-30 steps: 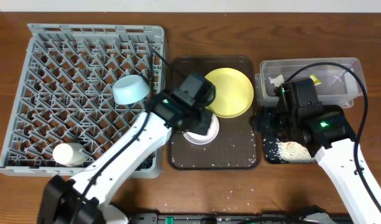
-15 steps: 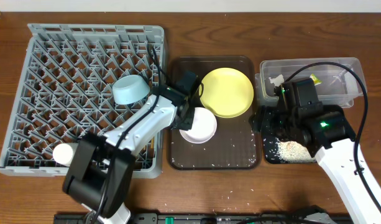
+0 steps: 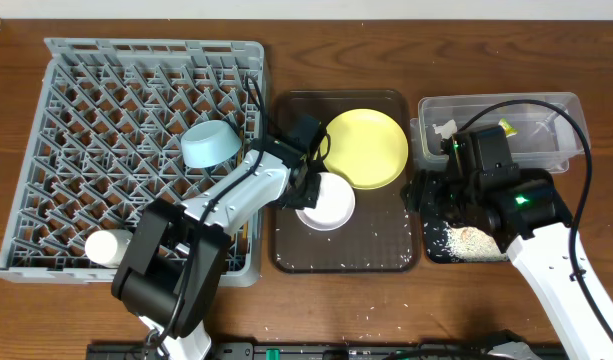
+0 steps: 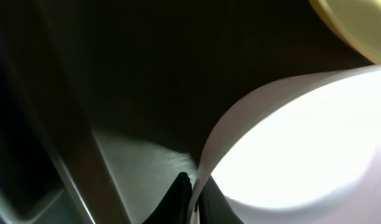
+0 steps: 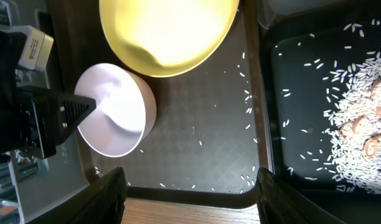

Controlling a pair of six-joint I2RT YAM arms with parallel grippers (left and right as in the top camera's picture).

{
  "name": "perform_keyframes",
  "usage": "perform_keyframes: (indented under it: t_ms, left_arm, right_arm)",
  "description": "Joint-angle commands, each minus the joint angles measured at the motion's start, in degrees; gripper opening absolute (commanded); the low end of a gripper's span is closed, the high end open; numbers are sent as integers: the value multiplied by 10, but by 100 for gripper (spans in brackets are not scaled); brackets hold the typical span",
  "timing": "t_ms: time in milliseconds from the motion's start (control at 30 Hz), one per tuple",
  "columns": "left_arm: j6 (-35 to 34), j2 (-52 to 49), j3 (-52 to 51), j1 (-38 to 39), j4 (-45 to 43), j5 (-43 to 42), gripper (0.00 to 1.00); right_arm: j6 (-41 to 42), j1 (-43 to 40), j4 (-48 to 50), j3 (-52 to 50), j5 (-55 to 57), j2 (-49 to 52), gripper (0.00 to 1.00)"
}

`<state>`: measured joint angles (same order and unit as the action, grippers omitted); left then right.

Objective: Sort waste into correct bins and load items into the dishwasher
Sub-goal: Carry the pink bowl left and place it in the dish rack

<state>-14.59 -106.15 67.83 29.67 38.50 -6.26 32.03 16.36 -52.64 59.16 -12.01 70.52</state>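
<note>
My left gripper [image 3: 304, 188] is shut on the left rim of the white bowl [image 3: 326, 203], which sits on the dark brown serving tray [image 3: 286, 255]. The pinch shows in the left wrist view [image 4: 194, 194]. The yellow plate [image 3: 366, 148] lies on the same tray just behind the bowl. The light blue bowl [image 3: 211, 145] sits in the grey dish rack [image 3: 86, 90]. My right gripper [image 5: 190, 199] is open and empty above the tray's front right part. White rice [image 3: 471, 240] lies in the black tray [image 3: 426, 252]. The clear tub [image 3: 556, 105] holds a tissue [image 3: 444, 128] and a wrapper [image 3: 506, 128]. The chopsticks are out of view.
A white object [image 3: 111, 247] lies in the rack's front left corner. Loose rice grains [image 5: 249, 102] are scattered on the brown tray. The right arm covers part of the black tray.
My left arm swung from above the white bowl to its left side and pinched the rim. The bowl shifted slightly. The right arm has not moved.
</note>
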Motion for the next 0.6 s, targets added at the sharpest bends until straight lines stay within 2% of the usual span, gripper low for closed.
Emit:
perform_keyframes:
  t_ms: [0, 233, 333, 467, 533, 567]
  left_arm:
    - [4, 1, -4, -4, 4, -13, 8]
    - [4, 135, 0, -17, 20, -9, 7]
    - [3, 213, 0, -28, 35, 64, 7]
    - [4, 297, 0, -43, 85, 223, 7]
    - [6, 312, 0, -51, 93, 216, 7]
    - [6, 314, 0, -55, 92, 187, 8]
  right_arm:
    - [3, -6, 1, 3, 2, -4, 64]
    - [3, -6, 1, 3, 2, -4, 64]
    - [2, -6, 1, 3, 2, -4, 64]
    - [2, -6, 1, 3, 2, -4, 64]
    - [2, -6, 0, 3, 2, -4, 64]
    - [2, -6, 0, 3, 2, -4, 64]
